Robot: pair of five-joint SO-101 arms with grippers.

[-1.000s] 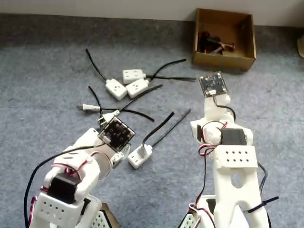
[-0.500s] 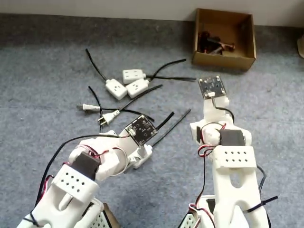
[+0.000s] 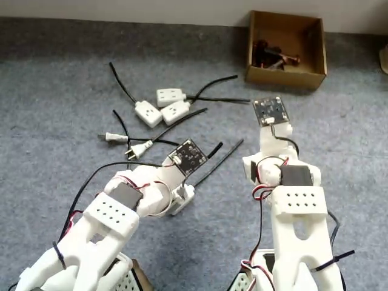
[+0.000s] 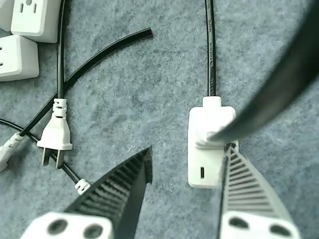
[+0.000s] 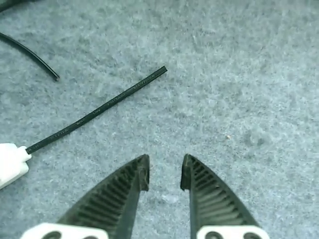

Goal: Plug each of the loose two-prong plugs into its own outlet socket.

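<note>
Left gripper (image 4: 188, 152) fingers wide, at socket (image 4: 203, 167); plug (image 4: 55, 139) nearby. Right gripper (image 5: 165, 164) narrowly parted above carpet (image 5: 239, 74).

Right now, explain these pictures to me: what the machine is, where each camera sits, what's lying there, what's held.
Two white robot arms stand side by side; the high view looks down on them. The other two pictures come from a camera on each wrist. On the grey carpet lie white sockets on black cords, loose plugs and a cardboard box. The left gripper is open, one finger over a socket; the right gripper is open above bare carpet. Neither holds anything.
</note>
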